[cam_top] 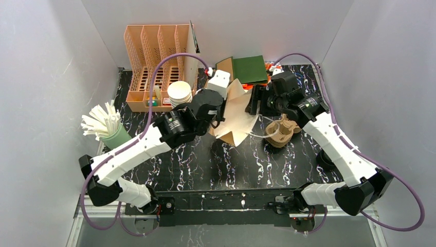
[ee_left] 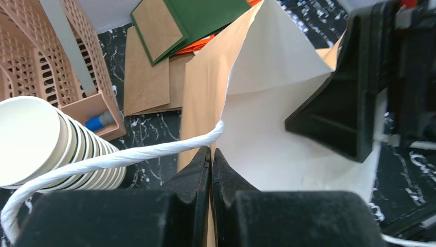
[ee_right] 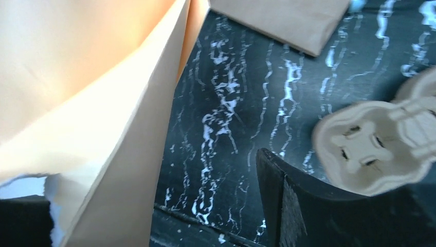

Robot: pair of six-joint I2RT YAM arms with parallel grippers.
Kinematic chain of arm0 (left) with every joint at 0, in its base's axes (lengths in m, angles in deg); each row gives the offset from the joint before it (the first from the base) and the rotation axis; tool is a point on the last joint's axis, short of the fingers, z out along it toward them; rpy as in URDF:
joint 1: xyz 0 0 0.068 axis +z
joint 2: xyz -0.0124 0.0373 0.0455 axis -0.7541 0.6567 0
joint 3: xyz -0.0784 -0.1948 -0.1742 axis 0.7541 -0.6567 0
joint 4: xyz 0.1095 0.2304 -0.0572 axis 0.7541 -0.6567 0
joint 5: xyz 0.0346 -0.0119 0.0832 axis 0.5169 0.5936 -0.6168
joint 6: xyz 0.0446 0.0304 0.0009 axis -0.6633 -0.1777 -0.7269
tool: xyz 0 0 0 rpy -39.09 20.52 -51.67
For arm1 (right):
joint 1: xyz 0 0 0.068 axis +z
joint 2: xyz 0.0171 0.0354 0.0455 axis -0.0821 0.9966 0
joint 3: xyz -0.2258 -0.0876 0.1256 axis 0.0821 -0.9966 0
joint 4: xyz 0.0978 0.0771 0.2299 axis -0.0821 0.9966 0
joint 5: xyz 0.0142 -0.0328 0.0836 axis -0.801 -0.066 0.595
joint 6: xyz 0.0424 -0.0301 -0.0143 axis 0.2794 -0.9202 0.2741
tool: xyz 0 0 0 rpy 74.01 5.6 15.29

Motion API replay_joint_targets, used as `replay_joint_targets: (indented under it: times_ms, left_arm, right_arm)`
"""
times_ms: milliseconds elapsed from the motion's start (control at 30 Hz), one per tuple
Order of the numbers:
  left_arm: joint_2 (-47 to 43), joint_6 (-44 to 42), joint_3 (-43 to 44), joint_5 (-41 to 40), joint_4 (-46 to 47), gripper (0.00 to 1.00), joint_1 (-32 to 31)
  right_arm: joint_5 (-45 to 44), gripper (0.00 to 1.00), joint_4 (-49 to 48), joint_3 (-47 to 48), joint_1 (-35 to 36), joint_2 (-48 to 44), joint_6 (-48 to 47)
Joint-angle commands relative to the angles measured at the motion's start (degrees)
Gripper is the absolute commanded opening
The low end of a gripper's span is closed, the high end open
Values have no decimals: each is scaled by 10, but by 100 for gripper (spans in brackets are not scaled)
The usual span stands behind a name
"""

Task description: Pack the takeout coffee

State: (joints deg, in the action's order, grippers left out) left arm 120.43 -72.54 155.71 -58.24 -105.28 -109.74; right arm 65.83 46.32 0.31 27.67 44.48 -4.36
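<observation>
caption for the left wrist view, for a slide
Closed left gripper pinching the paper bag rim beside a stack of cups

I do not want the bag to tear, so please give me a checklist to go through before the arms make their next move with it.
1. Grip of the left fingers on the rim of the paper bag: ok, they are shut on it.
2. State of the right fingers: ok, open, with the bag wall beside them.
3. Bag mouth open: ok, its white inside shows.
4. The white cord handle free of the left fingers: cannot tell, it runs close past their tips.
5. The pulp cup carrier clear of the bag: cannot tell, it lies close beside it.
6. The lidded coffee cups in sight: not ok, none shows in any view.
</observation>
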Motion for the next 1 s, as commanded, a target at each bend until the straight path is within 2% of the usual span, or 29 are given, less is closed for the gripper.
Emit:
replay_joint_targets:
  times_ms: [0, 133, 200, 333, 467, 733, 967]
  left_arm:
    - [-26, 33, -9, 40, 37, 0, 12]
    - [-41, 57, -36, 77, 58, 0, 41]
    - [-44, 60, -43, 81, 58, 0, 57]
    - [-32, 28, -28, 6, 8, 0, 62]
    - [-27, 5, -21, -56, -20, 0, 62]
    - [-22, -16, -16, -89, -34, 0, 62]
    - [6, -32, -15, -120, -52, 0, 62]
  right_arm:
    - [98, 77, -36, -10, 1, 8, -21]
    - [94, 77, -51, -29, 1, 2, -10]
    - [58, 70, -38, -27, 1, 6, -5]
    - [-33, 61, 5, -17, 1, 16, -4]
    - [-94, 59, 32, -11, 1, 22, -3]
    - [-155, 55, 58, -9, 1, 30, -5]
    - [-222, 56, 87, 12, 1, 36, -18]
